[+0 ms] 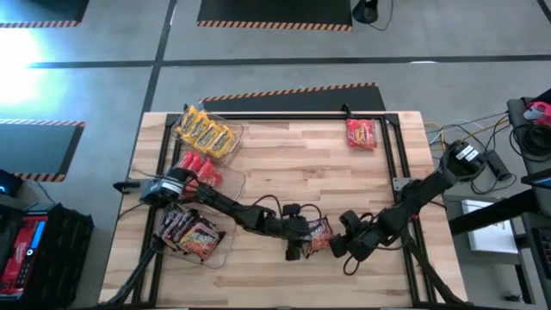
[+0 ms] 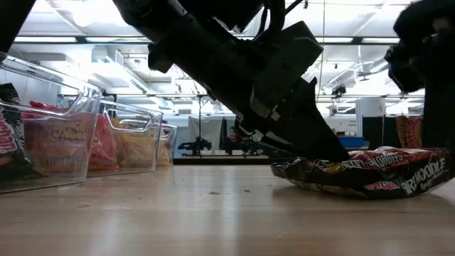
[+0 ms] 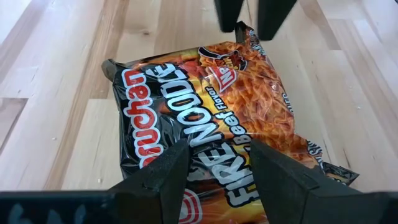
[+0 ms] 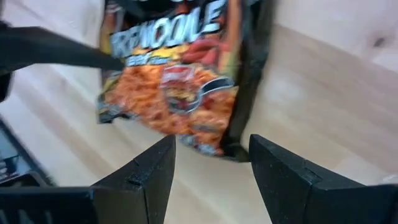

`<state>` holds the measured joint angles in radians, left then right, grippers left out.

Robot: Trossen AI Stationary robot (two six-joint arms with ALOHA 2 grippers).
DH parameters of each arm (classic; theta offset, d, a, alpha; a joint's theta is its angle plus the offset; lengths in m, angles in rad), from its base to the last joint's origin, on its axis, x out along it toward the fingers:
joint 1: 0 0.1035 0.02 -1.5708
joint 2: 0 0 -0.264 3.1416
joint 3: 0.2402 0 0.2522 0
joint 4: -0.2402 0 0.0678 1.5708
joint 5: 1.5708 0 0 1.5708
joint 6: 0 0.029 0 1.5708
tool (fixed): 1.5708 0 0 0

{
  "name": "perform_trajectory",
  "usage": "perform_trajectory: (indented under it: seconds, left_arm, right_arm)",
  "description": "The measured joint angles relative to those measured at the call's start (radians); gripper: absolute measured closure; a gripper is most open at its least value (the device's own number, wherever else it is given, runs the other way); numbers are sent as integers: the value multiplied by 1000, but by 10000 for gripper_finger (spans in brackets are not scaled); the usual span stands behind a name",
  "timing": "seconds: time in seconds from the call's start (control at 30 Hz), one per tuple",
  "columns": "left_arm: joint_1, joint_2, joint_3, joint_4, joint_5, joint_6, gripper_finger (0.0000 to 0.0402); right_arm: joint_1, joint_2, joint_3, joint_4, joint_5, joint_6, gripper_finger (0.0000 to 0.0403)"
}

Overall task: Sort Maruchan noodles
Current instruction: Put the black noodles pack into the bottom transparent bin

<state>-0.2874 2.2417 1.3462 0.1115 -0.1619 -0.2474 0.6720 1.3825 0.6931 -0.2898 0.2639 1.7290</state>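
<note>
A dark fire-flavour Maruchan noodle packet [image 1: 320, 234] lies flat on the wooden table, toward its near edge and between my two grippers. My left gripper [image 3: 217, 155] comes at it from the table's left, slanting down, its fingers apart over the packet's left end. My right gripper [image 4: 211, 146] stands open at the packet's right end [image 4: 227, 149], with nothing between its fingers. A red packet [image 1: 362, 133] lies alone at the far right. My left gripper's fingertips [image 2: 313, 151] meet the top face of the packet near its left end [image 3: 214, 140], slanting down from the table's left. The two fingers lie side by side on the printed face with it showing between them. The packet stays flat on the table.
Three clear bins stand along the left side: one with yellow packets [image 1: 207, 131], one with red packets [image 1: 200, 168], one with dark packets [image 1: 191, 232]. A black frame [image 1: 392, 146] runs around the far and side edges. Bare wood lies in the middle.
</note>
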Motion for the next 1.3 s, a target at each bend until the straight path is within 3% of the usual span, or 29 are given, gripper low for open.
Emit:
perform_trajectory:
  seconds: [0.77, 1.3]
  left_arm:
    - [-12, -3, -39, 45, -5, -22, 245]
    - [-14, -2, -39, 43, -18, -28, 245]
  right_arm:
    - [2, 28, -198, 403, 160, -25, 209]
    - [0, -22, -185, 383, 149, 25, 209]
